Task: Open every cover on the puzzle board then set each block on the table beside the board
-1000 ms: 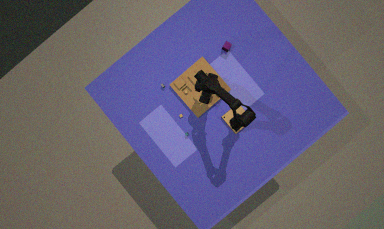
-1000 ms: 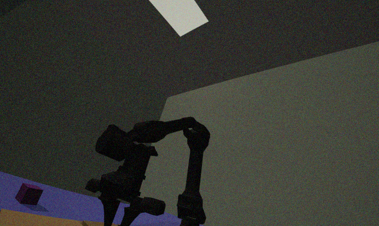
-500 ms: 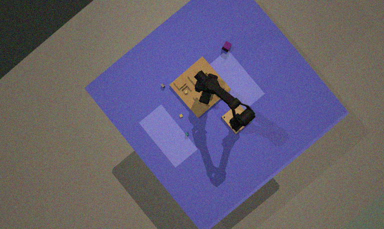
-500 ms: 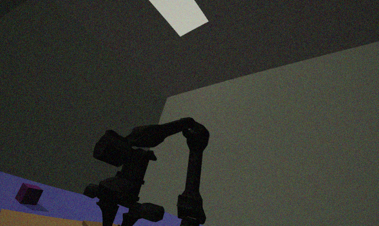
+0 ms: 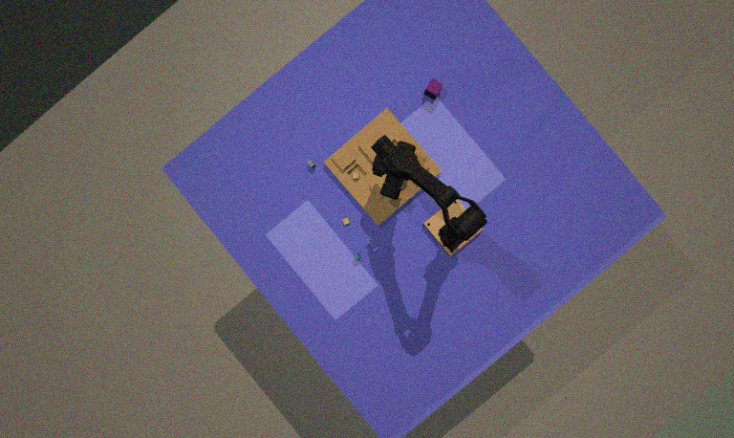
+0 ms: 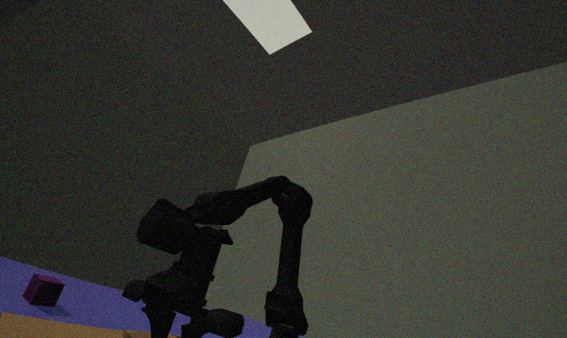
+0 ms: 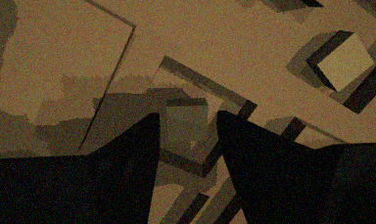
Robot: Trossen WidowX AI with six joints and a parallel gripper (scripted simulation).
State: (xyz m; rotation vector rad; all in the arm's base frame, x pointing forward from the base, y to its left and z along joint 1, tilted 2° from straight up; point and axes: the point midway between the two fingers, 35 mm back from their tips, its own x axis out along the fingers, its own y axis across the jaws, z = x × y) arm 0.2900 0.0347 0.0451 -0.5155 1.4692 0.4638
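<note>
Looking light and stiff, the block is best pinched by opposite sides, the fingers being parted and unloaded.

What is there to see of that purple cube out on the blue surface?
The purple cube is plain, with flat faces, straight edges and no markings visible. One upper face looks magenta, while its shaded sides are nearly black. It sits on the blue table, off a corner of the wooden board, and casts a faint shadow. Nothing grips it. Its material is unclear.
</note>
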